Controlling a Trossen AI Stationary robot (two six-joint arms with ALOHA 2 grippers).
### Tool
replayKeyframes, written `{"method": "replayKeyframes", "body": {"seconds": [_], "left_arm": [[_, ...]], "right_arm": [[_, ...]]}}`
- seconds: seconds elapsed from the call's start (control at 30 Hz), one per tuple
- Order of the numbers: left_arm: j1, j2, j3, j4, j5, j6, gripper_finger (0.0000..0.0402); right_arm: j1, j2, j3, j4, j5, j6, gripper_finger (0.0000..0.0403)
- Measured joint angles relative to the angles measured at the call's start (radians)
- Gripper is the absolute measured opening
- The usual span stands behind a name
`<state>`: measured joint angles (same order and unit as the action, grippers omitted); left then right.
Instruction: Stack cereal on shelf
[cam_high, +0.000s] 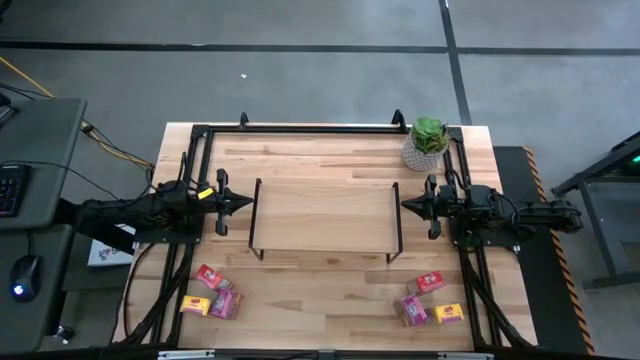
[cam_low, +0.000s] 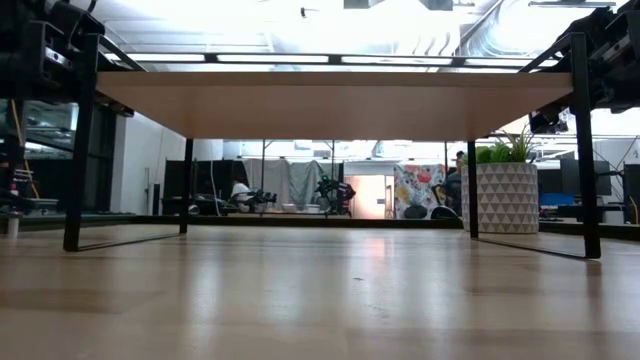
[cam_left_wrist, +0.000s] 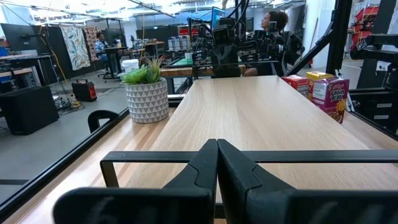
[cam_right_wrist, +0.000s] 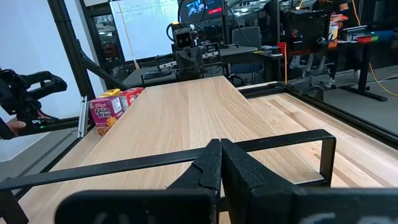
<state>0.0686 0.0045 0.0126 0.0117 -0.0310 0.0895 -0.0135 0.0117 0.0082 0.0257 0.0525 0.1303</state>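
The shelf (cam_high: 325, 215), a light-wood board on black wire legs, stands mid-table. Three cereal boxes, red, yellow and magenta, stand upright near the table's near-left corner (cam_high: 212, 293), and three more near the near-right corner (cam_high: 430, 300). My left gripper (cam_high: 247, 203) is shut and hovers level just off the shelf's left end, at board height (cam_left_wrist: 217, 149). My right gripper (cam_high: 405, 205) is shut and hovers the same way off the right end (cam_right_wrist: 221, 149). Each wrist view looks along the shelf top toward the other arm, with the far group of boxes (cam_left_wrist: 326, 93) (cam_right_wrist: 112, 106) to one side.
A potted green plant (cam_high: 427, 142) in a white patterned pot stands by the table's far-right corner, behind the right arm. A black frame (cam_high: 320, 128) runs round the tabletop. Bare wood lies in front of the shelf between the two box groups. A person sits in the room beyond (cam_left_wrist: 273, 22).
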Motion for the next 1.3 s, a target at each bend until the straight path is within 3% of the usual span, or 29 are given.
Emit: {"method": "replayKeyframes", "body": {"seconds": [0.83, 1.0, 1.1, 1.3], "left_arm": [[0.0, 0.0, 0.0, 0.0, 0.0, 0.0, 0.0003], [0.0, 0.0, 0.0, 0.0, 0.0, 0.0, 0.0003], [0.0, 0.0, 0.0, 0.0, 0.0, 0.0, 0.0003], [0.0, 0.0, 0.0, 0.0, 0.0, 0.0, 0.0003]], "right_arm": [[0.0, 0.0, 0.0, 0.017, 0.015, 0.001, 0.0], [0.0, 0.0, 0.0, 0.336, 0.071, 0.137, 0.0], [0.0, 0.002, 0.0, 0.526, 0.067, 0.086, 0.0], [0.003, 0.092, 0.008, 0.798, -0.248, -0.005, 0.0]]}}
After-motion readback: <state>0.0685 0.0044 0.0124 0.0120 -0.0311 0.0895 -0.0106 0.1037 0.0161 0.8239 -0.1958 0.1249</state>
